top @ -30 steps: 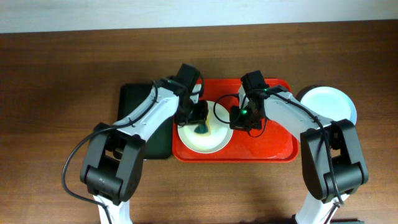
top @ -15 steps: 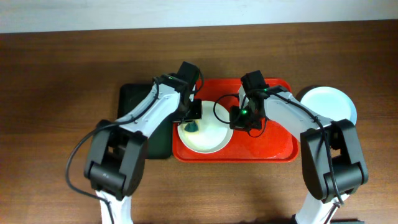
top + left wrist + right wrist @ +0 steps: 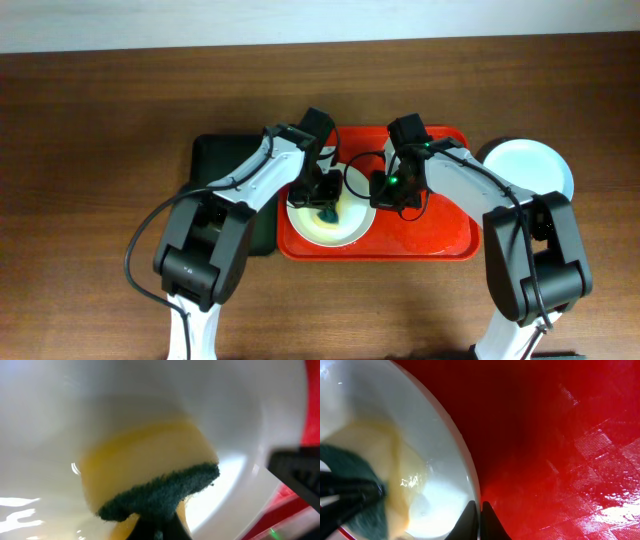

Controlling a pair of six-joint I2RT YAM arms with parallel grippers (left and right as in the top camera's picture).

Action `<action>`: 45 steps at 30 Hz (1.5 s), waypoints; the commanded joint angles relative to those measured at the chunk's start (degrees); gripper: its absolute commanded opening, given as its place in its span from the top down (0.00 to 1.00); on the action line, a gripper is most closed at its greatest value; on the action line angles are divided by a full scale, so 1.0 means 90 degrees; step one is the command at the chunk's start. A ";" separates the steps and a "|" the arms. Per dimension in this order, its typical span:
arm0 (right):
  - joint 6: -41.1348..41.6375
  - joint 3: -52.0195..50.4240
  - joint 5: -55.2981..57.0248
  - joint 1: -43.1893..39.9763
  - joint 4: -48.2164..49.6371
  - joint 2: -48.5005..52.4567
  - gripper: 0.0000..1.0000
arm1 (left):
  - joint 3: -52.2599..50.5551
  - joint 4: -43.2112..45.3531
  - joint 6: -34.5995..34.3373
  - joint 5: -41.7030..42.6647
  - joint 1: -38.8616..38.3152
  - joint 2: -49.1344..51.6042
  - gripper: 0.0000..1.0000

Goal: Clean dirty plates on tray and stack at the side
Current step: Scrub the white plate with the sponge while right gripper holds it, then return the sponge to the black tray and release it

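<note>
A white plate lies at the left end of the red tray. My left gripper is shut on a yellow sponge with a green scouring side and presses it onto the plate's inside. A yellowish film covers part of the plate. My right gripper is shut on the plate's right rim, one finger inside and one outside. In the overhead view the right gripper sits at that rim. Pale blue-green plates rest on the table right of the tray.
A dark green-black tray lies against the red tray's left side, under my left arm. The wet red tray floor stretches right of the held plate. Brown table surrounds everything.
The left gripper carried the sponge to the plate's left side, then back right and nearer to the plate's middle. The right gripper and the plate stayed where they were.
</note>
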 commanded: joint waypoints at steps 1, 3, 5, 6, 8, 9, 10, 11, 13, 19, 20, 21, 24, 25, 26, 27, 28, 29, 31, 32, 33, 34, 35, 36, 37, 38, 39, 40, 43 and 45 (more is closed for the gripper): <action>-0.0032 -0.0075 0.0063 0.0070 0.0017 -0.0083 0.96 | 0.0342 -0.0253 0.0287 0.0753 0.0233 -0.0104 1.00; -0.0032 -0.0075 0.0063 0.0070 0.0017 -0.0083 0.96 | 0.0510 -0.0367 0.0284 0.0653 0.0483 -0.0437 1.00; -0.0032 -0.0075 0.0063 0.0070 0.0019 -0.0083 0.96 | 0.0658 -0.0481 0.0287 0.0335 0.0726 -0.0814 1.00; -0.0032 -0.0075 0.0063 0.0070 0.0019 -0.0083 0.96 | 0.0699 -0.0529 0.0287 0.0112 0.0816 -0.0981 1.00; -0.0032 -0.0075 0.0063 0.0070 0.0019 -0.0083 0.96 | 0.0714 -0.0668 0.0284 -0.0449 0.0969 -0.1307 1.00; -0.0032 -0.0075 0.0063 0.0070 0.0019 -0.0083 0.96 | 0.0714 -0.0804 0.0284 -0.0770 0.1052 -0.1447 1.00; -0.0032 -0.0075 0.0063 0.0070 0.0019 -0.0083 0.96 | 0.0714 -0.0954 0.0284 -0.0991 0.1127 -0.1530 1.00; -0.0032 -0.0075 0.0063 0.0070 0.0017 -0.0083 0.96 | 0.0714 -0.1161 0.0284 -0.1251 0.1222 -0.1581 1.00; -0.0032 -0.0075 0.0061 0.0070 0.0007 -0.0083 0.96 | 0.0707 -0.1540 0.0284 -0.1676 0.1411 -0.1569 1.00; -0.0032 -0.0075 0.0061 0.0070 -0.0017 -0.0083 0.96 | 0.0238 -0.1700 0.0284 -0.2319 0.1826 -0.1513 1.00; -0.0032 -0.0075 0.0063 0.0070 -0.0024 -0.0083 0.96 | 0.0107 -0.1654 0.0287 -0.2351 0.1880 -0.1513 1.00; -0.0032 -0.0075 0.0063 0.0070 -0.0024 -0.0083 0.96 | 0.0000 -0.1600 0.0287 -0.2433 0.1923 -0.1513 1.00; -0.0032 -0.0075 0.0063 0.0070 -0.0022 -0.0083 0.96 | -0.0323 -0.1324 0.0287 -0.2657 0.1957 -0.1513 1.00; -0.0032 -0.0075 0.0061 0.0070 -0.0024 -0.0083 0.96 | -0.0488 -0.1154 0.0289 -0.2654 0.1957 -0.1513 1.00; -0.0032 -0.0075 0.0061 0.0070 -0.0024 -0.0083 0.96 | -0.0648 -0.0996 0.0289 -0.2652 0.1957 -0.1513 1.00; -0.0032 -0.0075 0.0063 0.0070 -0.0027 -0.0083 0.96 | -0.0816 -0.0823 0.0289 -0.2652 0.1957 -0.1513 1.00; -0.0032 -0.0075 0.0061 0.0070 -0.0027 -0.0083 0.96 | -0.1008 -0.0614 0.0289 -0.2652 0.1962 -0.1513 1.00; -0.0032 -0.0075 0.0063 0.0070 -0.0027 -0.0083 0.96 | -0.1110 -0.0488 0.0291 -0.2652 0.1965 -0.1513 1.00; -0.0032 -0.0075 0.0063 0.0070 -0.0027 -0.0083 0.96 | -0.1277 -0.0250 0.0393 -0.2640 0.1965 -0.1513 1.00; -0.0032 -0.0075 0.0063 0.0070 -0.0027 -0.0083 0.96 | -0.1324 -0.0172 0.0457 -0.2625 0.1965 -0.1513 1.00; -0.0032 -0.0075 0.0063 0.0070 -0.0027 -0.0083 0.96 | -0.1345 -0.0129 0.0500 -0.2628 0.1965 -0.1513 1.00; -0.0032 -0.0075 0.0063 0.0070 -0.0027 -0.0083 0.96 | -0.1345 -0.0107 0.0532 -0.2628 0.1965 -0.1513 1.00; -0.0032 -0.0075 0.0061 0.0070 -0.0027 -0.0083 0.96 | -0.1343 -0.0102 0.0532 -0.2625 0.1965 -0.1513 1.00; -0.0032 -0.0075 0.0063 0.0070 -0.0027 -0.0083 0.96 | -0.1336 -0.0100 0.0529 -0.2625 0.1965 -0.1515 0.94; -0.0032 -0.0075 0.0061 0.0070 -0.0029 -0.0083 0.96 | -0.1302 -0.0107 0.0532 -0.2625 0.1965 -0.1515 0.79; -0.0032 -0.0075 0.0063 0.0070 -0.0029 -0.0083 0.96 | -0.1246 -0.0134 0.0532 -0.2625 0.1972 -0.1515 0.72; -0.0032 -0.0075 0.0061 0.0070 -0.0029 -0.0083 0.96 | -0.1137 -0.0214 0.0532 -0.2623 0.1996 -0.1525 0.64; -0.0032 -0.0075 0.0063 0.0070 -0.0027 -0.0083 0.96 | -0.0976 -0.0357 0.0532 -0.2625 0.2033 -0.1530 0.54; -0.0032 -0.0075 0.0063 0.0070 -0.0027 -0.0083 0.95 | -0.0291 -0.0903 0.0529 -0.2616 0.2193 -0.1571 0.39; -0.0032 -0.0075 0.0063 0.0070 -0.0027 -0.0083 0.91 | 0.0243 -0.1270 0.0527 -0.2470 0.2310 -0.1632 0.38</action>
